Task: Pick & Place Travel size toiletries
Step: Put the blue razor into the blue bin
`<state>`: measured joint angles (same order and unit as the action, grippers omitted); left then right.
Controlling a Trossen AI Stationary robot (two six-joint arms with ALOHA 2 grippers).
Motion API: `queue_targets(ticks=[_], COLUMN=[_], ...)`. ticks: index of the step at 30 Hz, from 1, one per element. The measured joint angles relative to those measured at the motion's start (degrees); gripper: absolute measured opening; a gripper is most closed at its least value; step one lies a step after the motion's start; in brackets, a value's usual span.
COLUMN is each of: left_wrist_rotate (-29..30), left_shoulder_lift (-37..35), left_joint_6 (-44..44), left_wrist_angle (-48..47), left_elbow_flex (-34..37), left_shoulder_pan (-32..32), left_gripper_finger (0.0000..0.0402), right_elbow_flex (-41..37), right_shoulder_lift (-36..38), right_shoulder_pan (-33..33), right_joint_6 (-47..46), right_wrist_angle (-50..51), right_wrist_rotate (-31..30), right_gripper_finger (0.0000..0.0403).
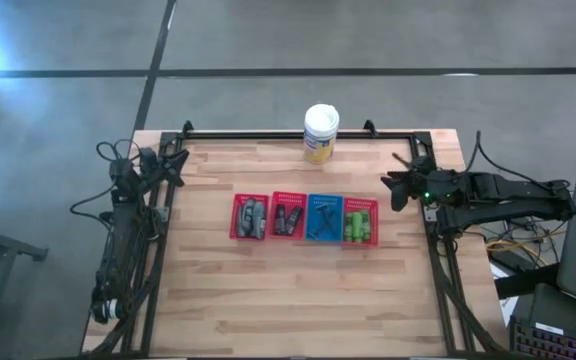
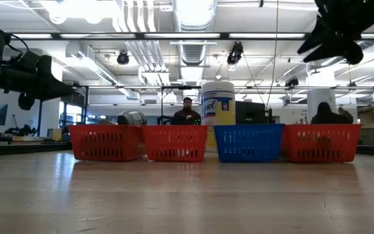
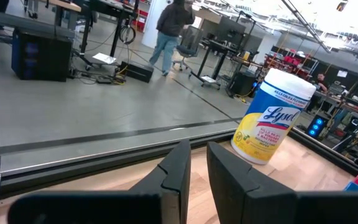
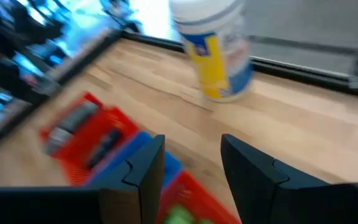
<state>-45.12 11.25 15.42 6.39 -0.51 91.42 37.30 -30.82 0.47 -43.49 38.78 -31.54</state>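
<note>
Four slotted plastic trays sit in a row touching one another at the middle of the pale butcher-block table (image 1: 298, 300): three red and one blue. Counting from the left arm's side, the first red tray (image 1: 249, 216) holds rounded grey oval bottles (image 1: 253, 217), the second red tray (image 1: 287, 216) holds short black tubes (image 1: 287, 217), the blue tray (image 1: 323, 217) holds thin dark sticks (image 1: 321, 220), and the last red tray (image 1: 360, 220) holds bright green bottles (image 1: 359, 223). From table height the trays show as ribbed, basket-like walls with flared rims, and only the curved grey top of one bottle rises above a rim. Behind the row, near the table's far edge, stands a cylindrical jar (image 1: 321, 133) with a white lid and a yellow label. The left gripper (image 1: 176, 165) rests at the far left corner of the table, well apart from the trays, its flat dark fingers (image 3: 176, 171) parallel with only a narrow gap between them and nothing held. The right gripper (image 1: 392, 186) hangs above the table near the tray of green bottles, its blocky dark fingers (image 4: 146, 163) spread apart and empty. People show among desks in the room beyond.
</note>
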Motion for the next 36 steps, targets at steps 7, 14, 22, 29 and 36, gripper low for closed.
queue_targets(ticks=[7, 14, 22, 29, 36], left_wrist_rotate=[0.0, 0.0, 0.0, 0.0, 0.0], left_shoulder_lift=[0.0, 0.0, 0.0, 0.0, 0.0], left_joint_6=[0.0, 0.0, 0.0, 0.0, 0.0], left_wrist_angle=[0.0, 0.0, 0.0, 0.0, 0.0], left_elbow_flex=[0.0, 0.0, 0.0, 0.0, 0.0], left_shoulder_pan=[0.0, 0.0, 0.0, 0.0, 0.0], left_gripper_finger=[0.0058, 0.0058, 0.0058, 0.0058, 0.0058], right_elbow_flex=[6.8, 11.3, 11.8, 9.3, 7.5], right_shoulder_lift=[1.6, 2.4, 1.7, -6.0, -20.7], right_shoulder_pan=[0.0, 0.0, 0.0, 3.1, 13.4], right_joint_6=[-2.3, 0.2, 1.3, -10.2, -8.8], right_wrist_angle=[-3.6, -3.1, -7.2, -10.2, -9.9], right_wrist_rotate=[3.6, 3.3, 7.4, 34.9, 47.4], right_gripper_finger=[0.0130, 0.0106, 0.0075, 0.0046, 0.0044])
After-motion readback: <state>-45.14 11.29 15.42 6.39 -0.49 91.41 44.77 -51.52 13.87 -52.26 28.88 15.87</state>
